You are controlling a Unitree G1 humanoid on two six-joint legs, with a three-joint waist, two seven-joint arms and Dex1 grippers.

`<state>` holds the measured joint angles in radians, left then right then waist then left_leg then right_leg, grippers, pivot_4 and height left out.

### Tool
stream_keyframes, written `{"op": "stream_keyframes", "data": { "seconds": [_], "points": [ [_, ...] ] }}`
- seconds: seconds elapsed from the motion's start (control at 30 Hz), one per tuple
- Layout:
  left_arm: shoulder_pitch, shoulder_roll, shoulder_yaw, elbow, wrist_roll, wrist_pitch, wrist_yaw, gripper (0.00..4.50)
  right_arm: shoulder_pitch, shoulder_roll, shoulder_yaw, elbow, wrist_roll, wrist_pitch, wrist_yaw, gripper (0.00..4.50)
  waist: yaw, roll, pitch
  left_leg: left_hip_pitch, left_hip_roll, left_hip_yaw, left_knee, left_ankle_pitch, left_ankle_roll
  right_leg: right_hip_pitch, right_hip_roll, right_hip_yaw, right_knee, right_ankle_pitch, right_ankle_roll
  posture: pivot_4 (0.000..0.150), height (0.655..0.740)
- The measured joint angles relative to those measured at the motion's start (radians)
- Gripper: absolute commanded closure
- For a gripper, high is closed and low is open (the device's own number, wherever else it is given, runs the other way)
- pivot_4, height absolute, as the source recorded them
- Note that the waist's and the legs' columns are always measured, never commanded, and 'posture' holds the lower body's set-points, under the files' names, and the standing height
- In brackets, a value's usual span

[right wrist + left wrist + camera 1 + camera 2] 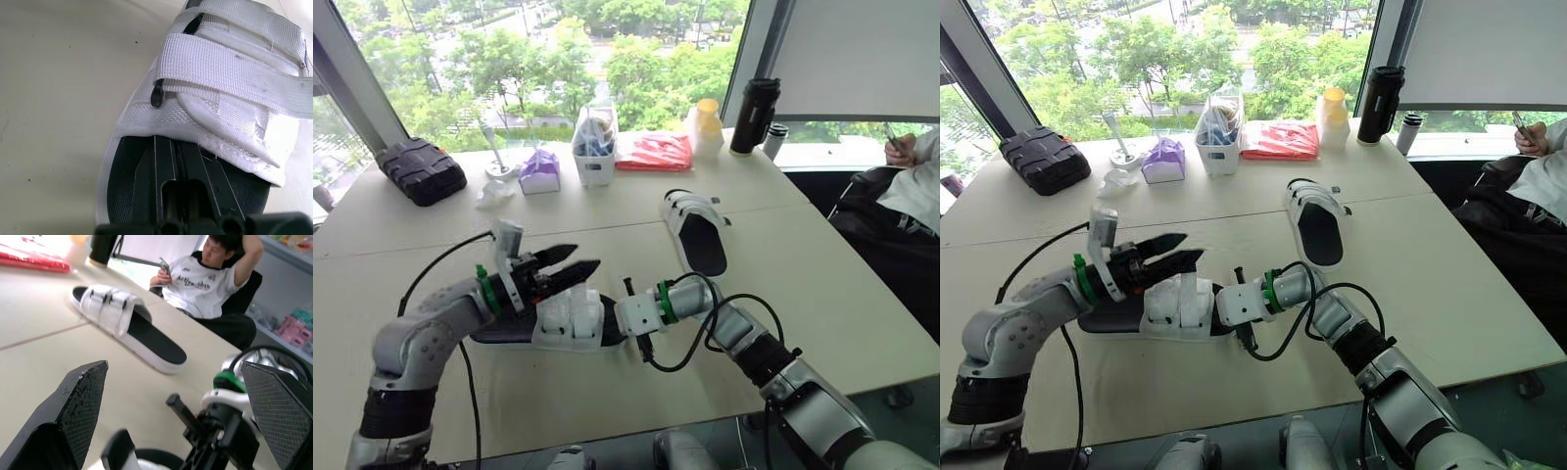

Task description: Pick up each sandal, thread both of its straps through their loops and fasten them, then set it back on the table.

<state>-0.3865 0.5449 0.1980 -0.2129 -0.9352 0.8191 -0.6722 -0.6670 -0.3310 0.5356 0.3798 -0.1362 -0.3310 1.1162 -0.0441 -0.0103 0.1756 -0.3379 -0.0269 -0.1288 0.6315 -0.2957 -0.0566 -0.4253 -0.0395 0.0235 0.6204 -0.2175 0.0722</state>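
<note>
A sandal (558, 318) with white straps and a black footbed lies flat on the table in front of me. My left gripper (573, 262) hovers just above its straps, open, with nothing between the fingers. My right gripper (178, 144) rests on the footbed at the sandal's open end. Its fingers are shut together, and the tips reach the edge of the white upper (220, 98). Both straps lie across that upper, and a black loop (157, 93) shows at its side. The second sandal (695, 233) lies further back to the right, with its straps closed over it.
Along the window stand a black case (421, 169), a purple box (540, 171), a white bin (595, 147), a red bag (654, 152), a cup (707, 127) and a black flask (756, 116). A person (915, 186) sits past the table's right edge.
</note>
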Motion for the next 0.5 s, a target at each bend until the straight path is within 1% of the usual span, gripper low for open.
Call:
{"op": "stream_keyframes", "data": {
  "seconds": [0.1, 0.2, 0.3, 0.4, 0.5],
  "points": [
    [-0.089, 0.056, 0.009, 0.076, 0.031, -0.008, -0.026, 0.02, -0.001, 0.002, 0.002, 0.002, 0.000, -0.002, -0.003, 4.50, -0.004, 0.000, 0.000, 0.001, 0.000, 0.001, -0.001, 0.000, -0.001, 0.000, 0.000, 0.000, 0.000, 0.000, 0.000, 0.150, 0.7400],
    [-0.096, 0.094, -0.025, 0.118, 0.102, -0.045, -0.082, 0.02, -0.002, 0.003, 0.002, 0.002, 0.000, -0.004, -0.002, 4.50, -0.003, 0.000, 0.000, 0.001, 0.000, 0.000, -0.001, 0.000, -0.001, 0.000, 0.001, 0.000, 0.000, 0.000, 0.000, 0.150, 0.7400],
    [-0.089, 0.131, -0.139, 0.168, 0.233, -0.130, -0.181, 0.02, -0.002, 0.002, 0.002, 0.004, 0.000, -0.004, -0.002, 4.50, -0.002, 0.000, 0.000, 0.000, 0.000, 0.000, -0.001, 0.001, -0.001, 0.000, 0.001, 0.000, 0.000, 0.000, -0.001, 0.150, 0.7400],
    [-0.084, 0.130, -0.216, 0.187, 0.300, -0.174, -0.261, 0.02, -0.002, 0.002, 0.003, 0.004, 0.000, -0.004, -0.004, 4.50, -0.002, 0.000, 0.000, 0.000, 0.000, 0.000, -0.001, 0.001, -0.001, 0.000, 0.001, 0.000, 0.000, -0.001, -0.002, 0.150, 0.7400],
    [-0.085, 0.130, -0.233, 0.196, 0.329, -0.178, -0.294, 0.02, -0.002, 0.002, 0.003, 0.003, 0.000, -0.004, -0.008, 4.50, -0.003, 0.000, 0.000, 0.000, 0.001, 0.000, -0.001, 0.001, -0.001, 0.000, 0.001, 0.000, 0.000, -0.001, -0.002, 0.150, 0.7400]
  ]
}}
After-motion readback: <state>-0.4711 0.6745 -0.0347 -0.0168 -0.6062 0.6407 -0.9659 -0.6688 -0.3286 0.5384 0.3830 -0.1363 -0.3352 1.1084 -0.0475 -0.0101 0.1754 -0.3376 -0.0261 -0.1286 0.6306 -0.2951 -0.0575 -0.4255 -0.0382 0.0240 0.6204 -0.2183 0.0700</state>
